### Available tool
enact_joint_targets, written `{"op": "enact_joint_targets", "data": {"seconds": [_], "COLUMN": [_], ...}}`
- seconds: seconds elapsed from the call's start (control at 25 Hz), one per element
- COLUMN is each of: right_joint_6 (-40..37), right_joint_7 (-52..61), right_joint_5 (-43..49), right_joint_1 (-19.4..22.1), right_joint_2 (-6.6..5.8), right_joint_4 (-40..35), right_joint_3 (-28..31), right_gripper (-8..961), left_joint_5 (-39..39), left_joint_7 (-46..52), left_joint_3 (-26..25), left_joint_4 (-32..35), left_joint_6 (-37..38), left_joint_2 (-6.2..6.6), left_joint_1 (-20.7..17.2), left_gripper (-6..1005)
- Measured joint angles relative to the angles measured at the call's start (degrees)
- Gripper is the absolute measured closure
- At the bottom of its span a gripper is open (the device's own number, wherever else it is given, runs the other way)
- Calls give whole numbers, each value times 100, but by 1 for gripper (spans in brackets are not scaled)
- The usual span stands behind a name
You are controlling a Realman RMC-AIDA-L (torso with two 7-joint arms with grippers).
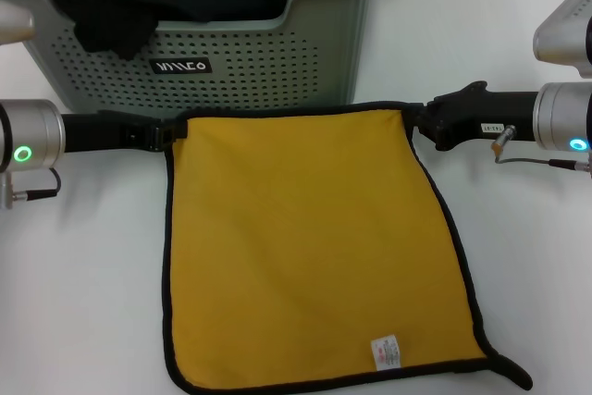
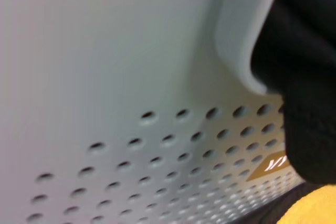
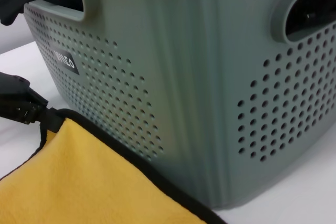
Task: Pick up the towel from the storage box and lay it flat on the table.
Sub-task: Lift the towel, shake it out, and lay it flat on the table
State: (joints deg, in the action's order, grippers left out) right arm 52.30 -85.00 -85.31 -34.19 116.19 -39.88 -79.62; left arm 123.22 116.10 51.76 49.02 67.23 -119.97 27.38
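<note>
Towel [image 1: 314, 247] lies spread across the middle of the white table [image 1: 83, 302], below the storage box [image 1: 259, 67]. Left gripper [image 1: 171, 133] and right gripper [image 1: 413, 123] pinch its top corners, apparently keeping that edge taut so it settles flat.

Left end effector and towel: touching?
Touching. In the head view the left end effector pinches the towel at its far left corner; the right wrist view shows the same black tip clamped on that corner's edging.
</note>
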Motion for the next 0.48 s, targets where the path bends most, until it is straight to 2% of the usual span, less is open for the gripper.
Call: {"op": "enact_joint_targets", "data": {"seconds": [0.48], "right_joint_6": [-27], "right_joint_7": [2], "right_joint_5": [-24], "right_joint_1": [-11], "right_joint_2": [-13], "right_joint_4": [-3], "right_joint_3": [1], "right_gripper": [937], "left_joint_5": [0], "left_joint_7": [0], "left_joint_3": [1], "left_joint_4": [-43], "left_joint_6": [-57], "left_joint_2": [0], "left_joint_1": [27], "left_gripper": [967]}}
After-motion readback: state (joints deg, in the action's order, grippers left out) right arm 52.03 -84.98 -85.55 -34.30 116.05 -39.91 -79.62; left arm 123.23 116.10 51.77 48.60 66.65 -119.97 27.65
